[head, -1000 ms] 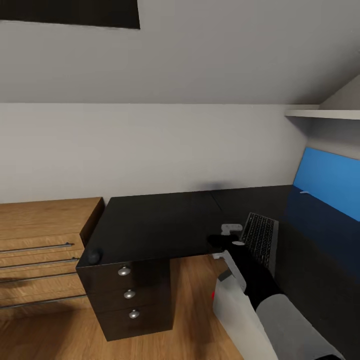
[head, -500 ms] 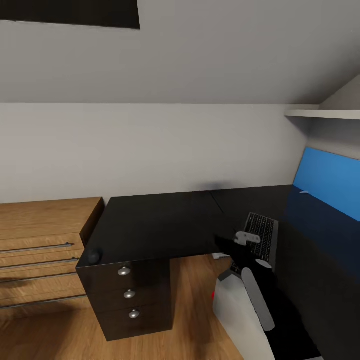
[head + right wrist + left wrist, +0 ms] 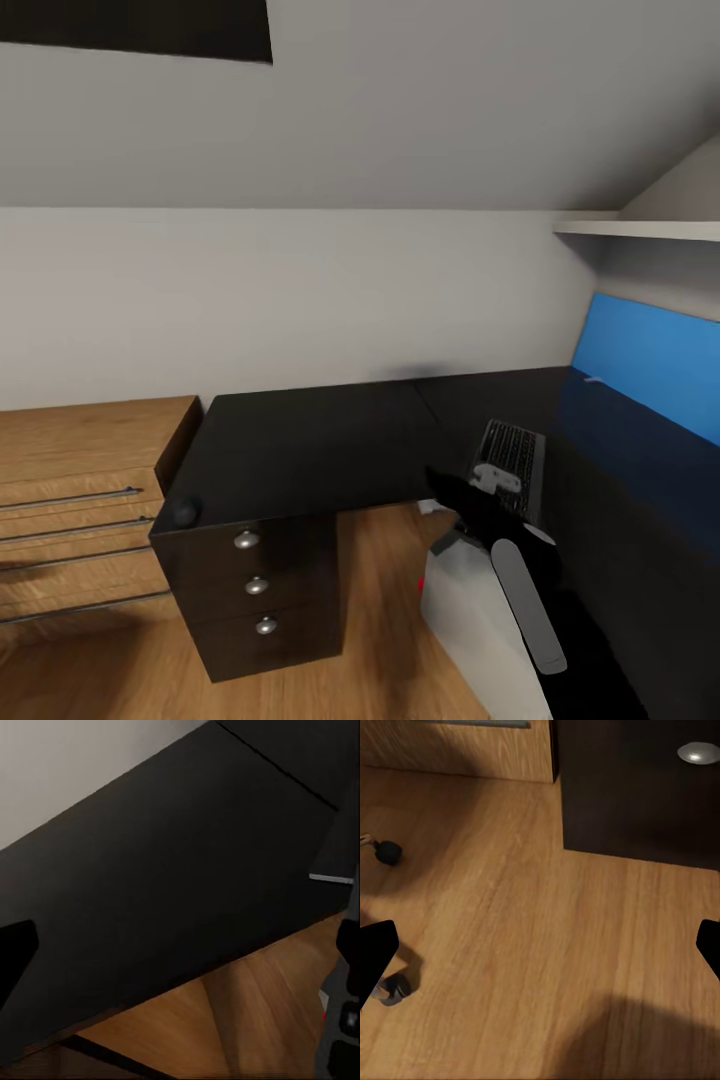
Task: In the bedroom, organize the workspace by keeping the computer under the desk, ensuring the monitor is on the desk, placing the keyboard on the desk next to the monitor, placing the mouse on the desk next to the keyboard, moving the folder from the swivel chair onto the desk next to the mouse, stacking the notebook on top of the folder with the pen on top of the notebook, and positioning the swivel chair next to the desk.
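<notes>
The desk (image 3: 300,440) is stretching ahead of me, the keyboard (image 3: 512,462) lying on it right beside my right gripper (image 3: 452,490), whose fingers are spreading open. My left gripper (image 3: 540,952) is hanging open over the floor (image 3: 510,945). Since a second ago my right arm has been twisting at the desk's edge, and my view is sliding slightly.

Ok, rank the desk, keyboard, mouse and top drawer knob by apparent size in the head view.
1. desk
2. keyboard
3. mouse, only slightly bigger-looking than
4. top drawer knob; too close to call firmly.

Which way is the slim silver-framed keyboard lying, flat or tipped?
Flat: the slim silver-framed keyboard lies keys-up on the glossy black desk.
</notes>
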`<state>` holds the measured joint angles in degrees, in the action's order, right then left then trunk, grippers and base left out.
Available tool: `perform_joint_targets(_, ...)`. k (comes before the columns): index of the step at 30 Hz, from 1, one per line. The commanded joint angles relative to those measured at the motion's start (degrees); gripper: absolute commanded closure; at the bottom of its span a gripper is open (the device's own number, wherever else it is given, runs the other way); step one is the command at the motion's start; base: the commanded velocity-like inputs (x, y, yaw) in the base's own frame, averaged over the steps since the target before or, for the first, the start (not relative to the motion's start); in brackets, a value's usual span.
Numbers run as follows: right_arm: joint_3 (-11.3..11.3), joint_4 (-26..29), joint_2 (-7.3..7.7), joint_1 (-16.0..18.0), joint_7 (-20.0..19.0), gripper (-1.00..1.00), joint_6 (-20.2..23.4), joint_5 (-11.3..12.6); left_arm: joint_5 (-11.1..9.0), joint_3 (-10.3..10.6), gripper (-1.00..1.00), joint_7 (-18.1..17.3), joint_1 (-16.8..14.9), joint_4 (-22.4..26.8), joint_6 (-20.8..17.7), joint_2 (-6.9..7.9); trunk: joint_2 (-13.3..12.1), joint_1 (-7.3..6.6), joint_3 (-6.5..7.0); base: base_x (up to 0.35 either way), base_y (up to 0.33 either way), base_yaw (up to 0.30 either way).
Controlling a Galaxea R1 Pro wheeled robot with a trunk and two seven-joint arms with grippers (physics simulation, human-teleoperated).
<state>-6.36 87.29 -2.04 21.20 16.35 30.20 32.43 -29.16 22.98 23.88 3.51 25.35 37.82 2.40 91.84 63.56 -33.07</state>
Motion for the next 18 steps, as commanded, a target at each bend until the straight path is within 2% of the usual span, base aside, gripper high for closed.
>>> perform_joint_targets(1,-0.06,0.07,-0.03,0.02,0.56,-1.00,0.13,0.60,-0.28,0.49,-1.00,0.47,0.01,0.14,0.08,0.08,0.03,-0.02,-0.01,-0.214,0.190,-0.224)
perform_joint_targets(12,-0.06,0.08,-0.07,-0.10,0.53,-1.00,0.12,0.67,-0.28,0.45,-1.00,0.47,0.01,0.14,0.10,0.06,0.03,-0.02,0.42,-0.246,0.213,-0.245)
perform_joint_targets(18,-0.05,0.08,-0.07,-0.10,0.53,-1.00,0.12,0.70,-0.28,0.35,-1.00,0.50,0.01,0.14,0.10,0.09,0.03,-0.02,0.49,-0.306,0.075,-0.261)
